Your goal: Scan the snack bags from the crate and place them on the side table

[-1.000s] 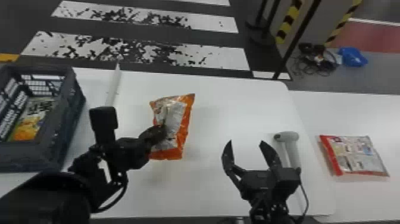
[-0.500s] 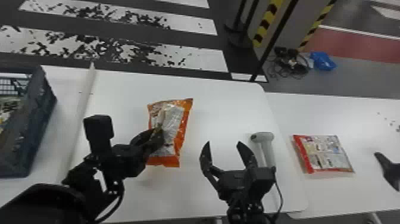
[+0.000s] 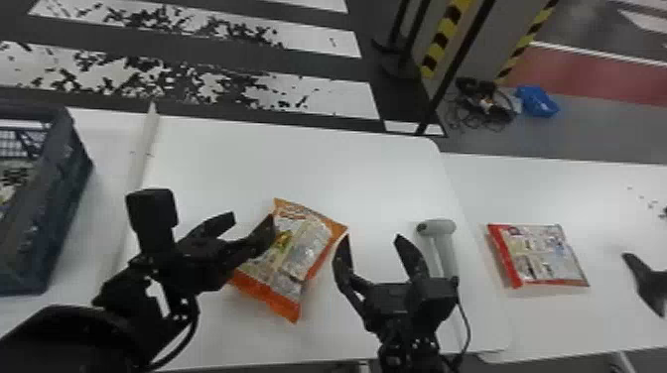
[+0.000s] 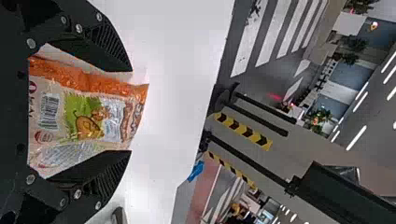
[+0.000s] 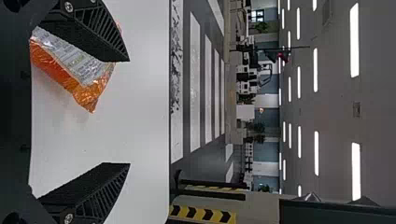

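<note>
A crinkled, glossy, orange-edged snack bag [image 3: 302, 248] sits between the left gripper [image 3: 252, 217] and right gripper [image 3: 372, 238], both with ribbed fingers spread; a flattish, red-edged bag [image 3: 541, 255] lies right of the latter.

Your left arm [image 3: 64, 342], nearer the crate [image 3: 54, 208]: black, rounded shell, boxy wrist block [image 3: 151, 213], thin dark cable [image 3: 191, 330]. Your right arm [image 3: 397, 342], farther from the crate: also black, with its own squared block [image 3: 434, 297] and slim cord [image 3: 466, 325]. Your left tool [image 3: 254, 218] and right tool [image 3: 372, 238]: matte black, tapering to points, ribbed sides, round silvery screws [image 4: 78, 28]. Noted: finish matches on both.
</note>
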Robot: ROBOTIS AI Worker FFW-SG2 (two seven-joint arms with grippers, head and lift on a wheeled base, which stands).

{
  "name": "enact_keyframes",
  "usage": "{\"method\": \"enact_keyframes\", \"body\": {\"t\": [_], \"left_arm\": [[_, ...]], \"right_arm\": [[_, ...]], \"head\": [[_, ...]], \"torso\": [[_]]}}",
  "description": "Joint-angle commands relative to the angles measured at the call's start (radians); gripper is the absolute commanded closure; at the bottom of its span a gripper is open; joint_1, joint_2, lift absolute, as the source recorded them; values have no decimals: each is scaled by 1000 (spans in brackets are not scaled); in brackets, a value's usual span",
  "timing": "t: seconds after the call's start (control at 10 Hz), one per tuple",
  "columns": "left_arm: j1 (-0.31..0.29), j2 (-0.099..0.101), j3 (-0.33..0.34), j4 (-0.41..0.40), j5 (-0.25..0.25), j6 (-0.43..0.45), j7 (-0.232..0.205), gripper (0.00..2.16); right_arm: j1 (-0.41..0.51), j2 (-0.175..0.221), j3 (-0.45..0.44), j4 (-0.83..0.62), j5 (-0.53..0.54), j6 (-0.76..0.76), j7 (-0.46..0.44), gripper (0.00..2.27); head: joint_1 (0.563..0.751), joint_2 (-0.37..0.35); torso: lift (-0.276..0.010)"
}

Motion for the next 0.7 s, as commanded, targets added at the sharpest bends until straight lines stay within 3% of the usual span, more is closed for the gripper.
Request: {"method": "enact_keyframes", "body": {"t": [0.0, 0.2, 0.3, 0.6], "left_arm": [[21, 9, 37, -37, 0, -2, 0, 26], [71, 23, 122, -111, -3, -14, -11, 26], [96, 40, 162, -141, -20, -45, -12, 29], [164, 58, 266, -190, -95, -161, -20, 46]], "right_arm": [[-1, 0, -5, 0, 0, 0, 0, 83], [-4, 0, -5, 0, 0, -6, 0, 90], [-11, 0, -4, 0, 0, -6, 0, 93], [-29, 0, 4, 0, -3, -9, 28, 414]], "head": [[695, -230], [695, -195], [695, -180], [695, -62]], "torso": [[-81], [-81], [-81], [-81]]}}
